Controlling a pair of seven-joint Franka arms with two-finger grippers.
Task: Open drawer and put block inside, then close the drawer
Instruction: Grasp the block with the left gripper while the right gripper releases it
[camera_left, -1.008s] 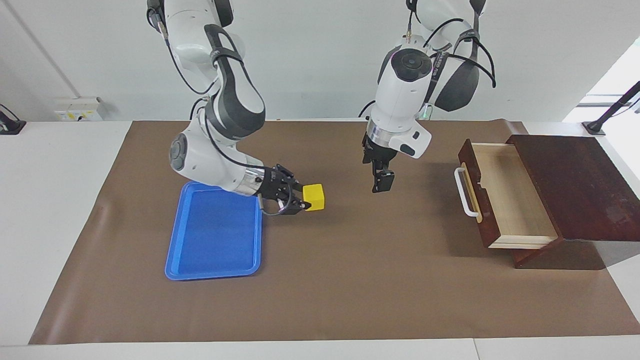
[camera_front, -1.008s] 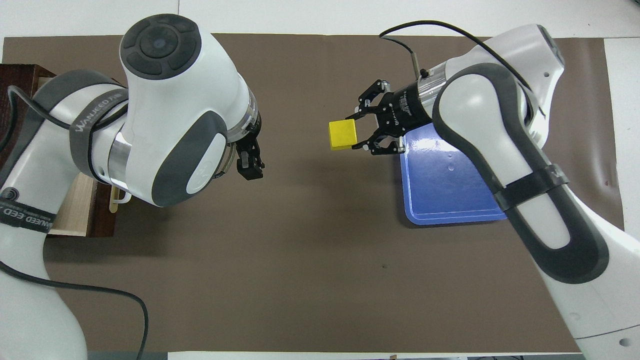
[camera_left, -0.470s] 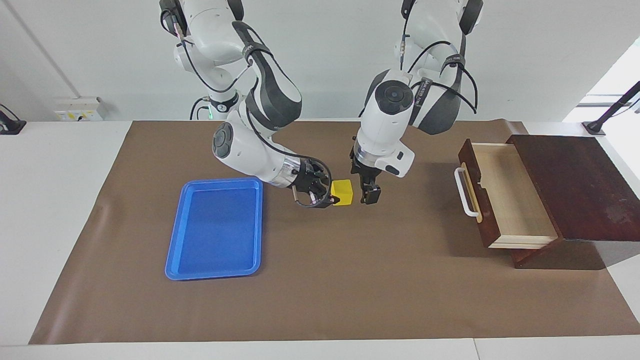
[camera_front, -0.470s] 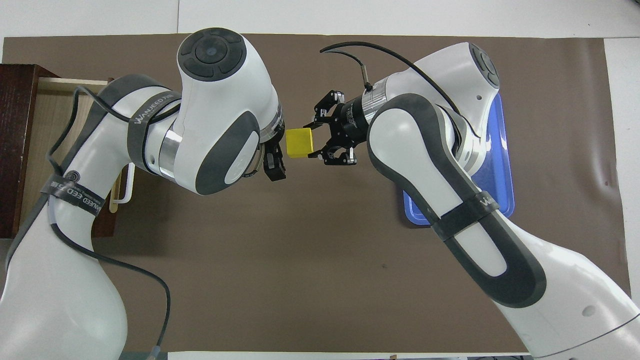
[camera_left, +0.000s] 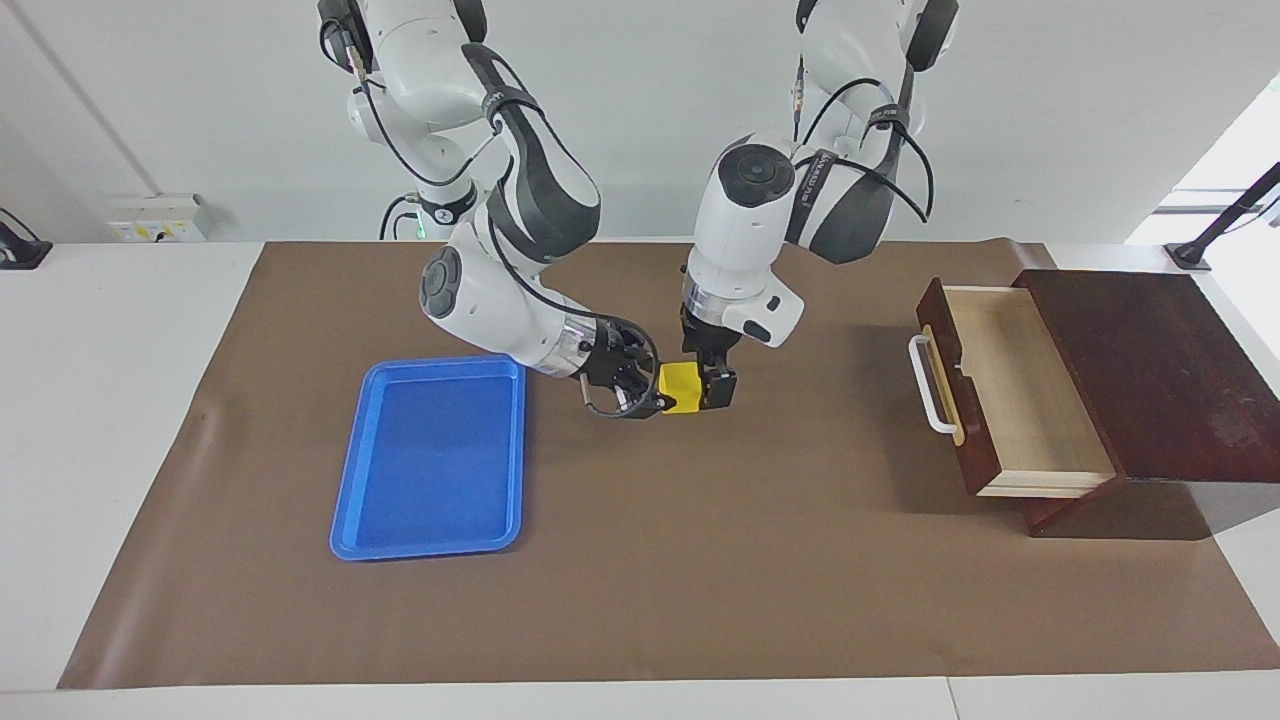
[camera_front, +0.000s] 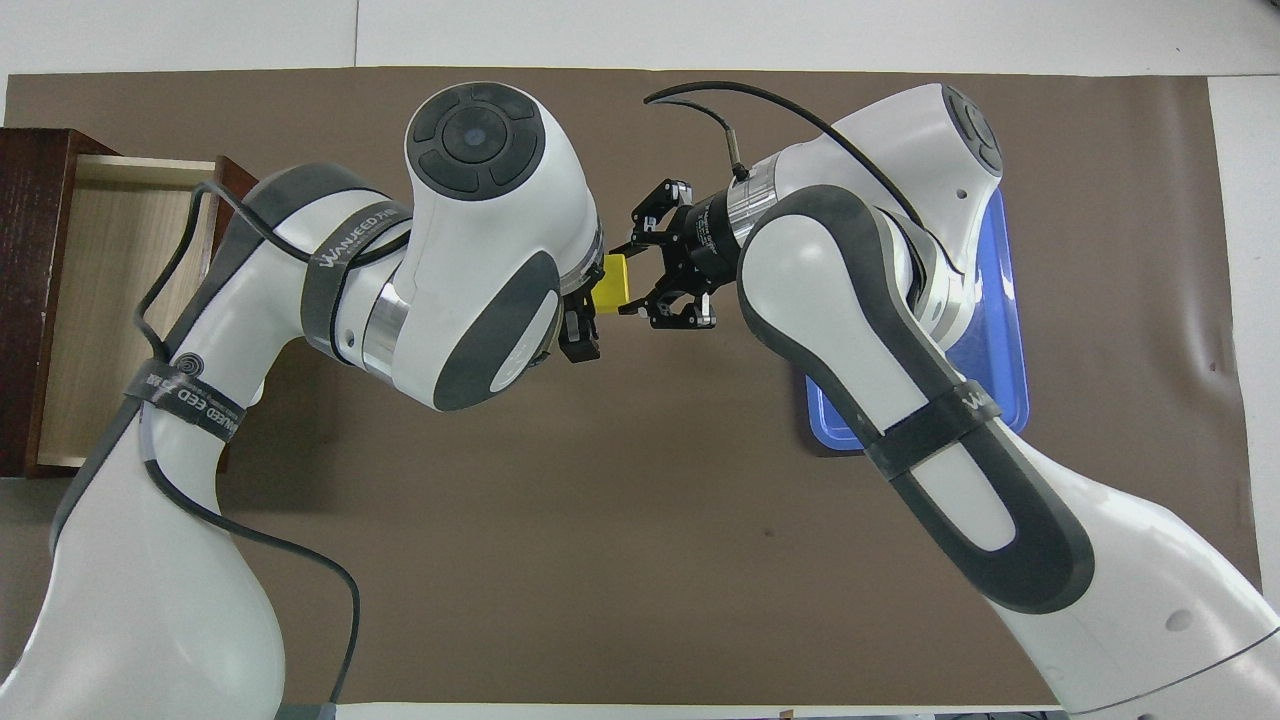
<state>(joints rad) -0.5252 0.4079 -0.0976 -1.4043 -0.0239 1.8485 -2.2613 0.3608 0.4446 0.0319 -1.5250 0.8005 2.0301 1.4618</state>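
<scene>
A: Item one, the block (camera_left: 681, 386). Where do we log it?

B: Off the worktop (camera_left: 700, 600), in the air over the brown mat, about midway between the blue tray (camera_left: 430, 470) and the drawer (camera_left: 1020, 390). It is not in either.

A: Item two, the right hand (camera_left: 650, 393)?

B: It is well above the mat and slanted, pinching the block from the tray's side, one fingertip on each flank. We judge it is held out this way so that the block's free face is offered to the other arm.

A: Item three, the left hand (camera_left: 718, 385)?

B: It points down and sits right against the block on the drawer's side. We cannot tell whether it is spread or already pressed on the block, because its own wrist covers it from above.

A: Item four, the drawer?

B: It is pulled well out of its dark box at the left arm's end of the worktop. The pale interior is bare and the white handle (camera_left: 932, 385) faces the middle. We read the opening step as done.

A: Why is there a hand-over at all?

B: In our judgement the drawer lies in the left arm's reach, well apart from the right arm's end. Placing and closing are yet to do
</scene>
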